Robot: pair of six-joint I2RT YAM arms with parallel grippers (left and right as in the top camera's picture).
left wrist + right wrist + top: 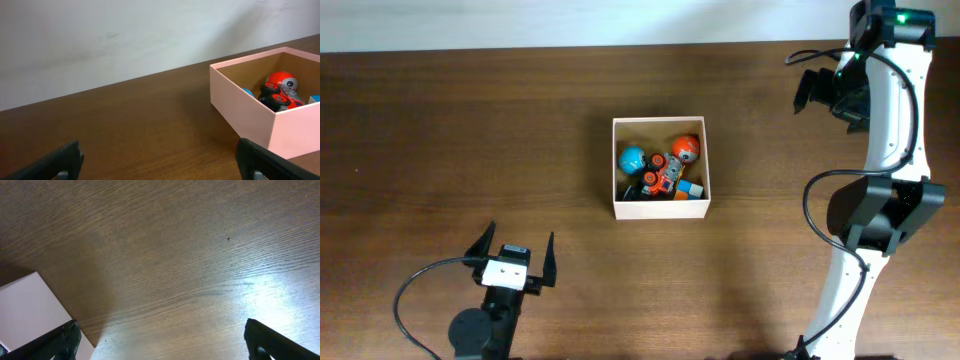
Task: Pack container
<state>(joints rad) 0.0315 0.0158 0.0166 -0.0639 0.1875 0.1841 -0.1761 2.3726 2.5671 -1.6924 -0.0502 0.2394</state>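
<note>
The container [617, 170], a square pink-walled box with a tan inside, stands in the middle of the table and holds several small toys: a blue ball [632, 158], an orange-red ball [685, 149] and a red toy car [663, 178]. My left gripper [513, 250] is open near the front edge, left of the box, with nothing between its fingers. In the left wrist view the container [240, 107] sits at the right. My right gripper [818, 90] hangs open at the back right, empty. One corner of the container [27, 310] shows in the right wrist view.
The table [440, 150] is dark brown wood. The right arm's white links [890, 200] rise along the right side. A pale wall [125, 35] stands behind the table's far edge.
</note>
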